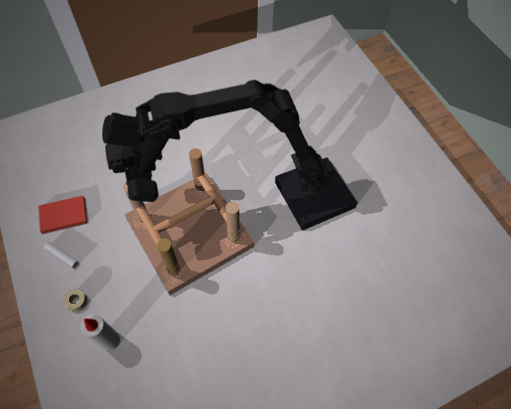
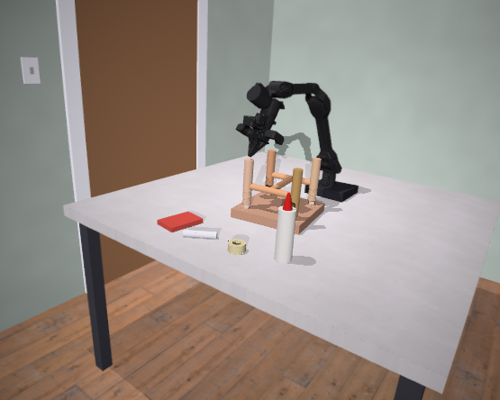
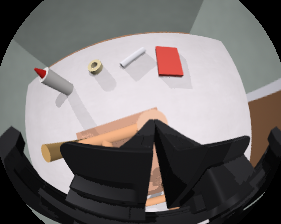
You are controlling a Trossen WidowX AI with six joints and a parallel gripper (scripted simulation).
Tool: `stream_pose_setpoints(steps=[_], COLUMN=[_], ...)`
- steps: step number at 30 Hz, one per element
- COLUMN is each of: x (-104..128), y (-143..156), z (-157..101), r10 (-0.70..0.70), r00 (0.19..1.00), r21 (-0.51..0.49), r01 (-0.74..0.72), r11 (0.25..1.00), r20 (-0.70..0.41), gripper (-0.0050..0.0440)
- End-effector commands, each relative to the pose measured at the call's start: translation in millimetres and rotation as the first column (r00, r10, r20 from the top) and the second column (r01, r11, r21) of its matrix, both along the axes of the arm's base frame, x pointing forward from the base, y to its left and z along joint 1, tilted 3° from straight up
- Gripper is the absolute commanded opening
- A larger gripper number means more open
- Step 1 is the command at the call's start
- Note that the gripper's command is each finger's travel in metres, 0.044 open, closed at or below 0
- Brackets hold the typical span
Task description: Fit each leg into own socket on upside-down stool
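Four legs are standing upright in the seat (image 1: pixel 222 258) of the upside-down stool, lying flat on the table (image 1: pixel 351 299). The jaws are hanging pinched together and gripping nothing, just above the nearest leg (image 2: pixel 248 182).

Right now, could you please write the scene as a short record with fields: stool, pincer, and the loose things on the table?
stool: upside-down wooden stool, seat flat, four legs standing upright
pincer: black pincer shut, holding nothing, above the leftmost pale leg
loose things: flat red block, small white cylinder, beige tape ring, white glue bottle with red tip, all apart from the stool
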State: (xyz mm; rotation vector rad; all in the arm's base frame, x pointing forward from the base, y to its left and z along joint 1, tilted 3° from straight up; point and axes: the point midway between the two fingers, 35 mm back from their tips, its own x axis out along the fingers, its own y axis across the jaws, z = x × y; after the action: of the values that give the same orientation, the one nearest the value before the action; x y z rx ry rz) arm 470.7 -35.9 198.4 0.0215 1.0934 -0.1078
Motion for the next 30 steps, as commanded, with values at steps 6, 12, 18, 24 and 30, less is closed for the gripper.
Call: stream_pose_setpoints(steps=[6, 12, 18, 24, 30], x=[-2.0, -1.9, -1.9, -2.1, -2.1], y=[-0.7, -0.8, -1.0, -1.1, -1.3], z=[-8.3, -11.2, -15.9, -19.9, -23.1], r10=[0.005, 0.005, 0.005, 0.005, 0.004], r00=[1.000, 1.000, 1.000, 1.000, 1.000], r21=[-0.004, -0.004, -0.004, -0.004, -0.004], r01=[-0.005, -0.005, -0.005, -0.005, -0.004], r11=[1.000, 1.000, 1.000, 1.000, 1.000], r20=[0.006, 0.006, 0.006, 0.006, 0.007], gripper=[0.0000, 0.0000, 0.0000, 0.0000, 0.0000])
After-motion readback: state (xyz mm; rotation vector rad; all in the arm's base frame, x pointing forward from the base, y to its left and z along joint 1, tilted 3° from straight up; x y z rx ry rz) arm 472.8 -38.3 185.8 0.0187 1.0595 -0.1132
